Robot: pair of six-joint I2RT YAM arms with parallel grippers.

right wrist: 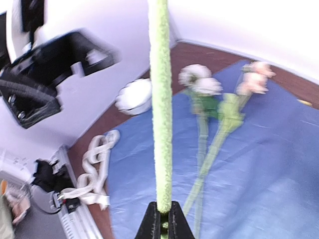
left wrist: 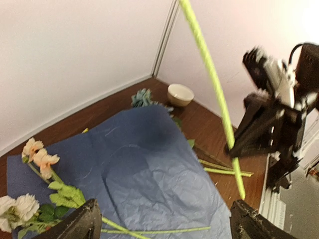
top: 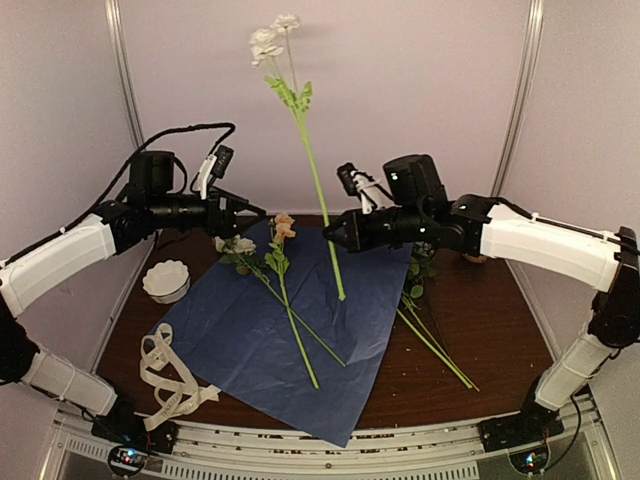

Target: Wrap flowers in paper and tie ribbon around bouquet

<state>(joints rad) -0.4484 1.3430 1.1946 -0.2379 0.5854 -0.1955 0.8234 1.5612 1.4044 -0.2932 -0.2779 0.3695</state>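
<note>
The paper [top: 230,340] lies flat, dark blue face up, in the middle of the table. Two flowers rest on it, one white [top: 237,245] and one peach [top: 284,228], with their stems running toward the near edge. My right gripper [top: 335,230] is shut on the green stem [right wrist: 160,99] of a tall white flower [top: 270,40], which stands nearly upright over the paper. My left gripper [top: 255,212] hangs open above the paper's far left corner, its fingers [left wrist: 79,224] wide apart and empty. The ribbon [top: 170,375] lies looped at the near left, off the paper.
A white scalloped bowl [top: 166,281] stands left of the paper. More stems [top: 435,345] lie on the wood to the right, with a dusty-blue bloom [left wrist: 143,97] and a tan bowl [left wrist: 180,93] at the far right corner. Walls close the back and sides.
</note>
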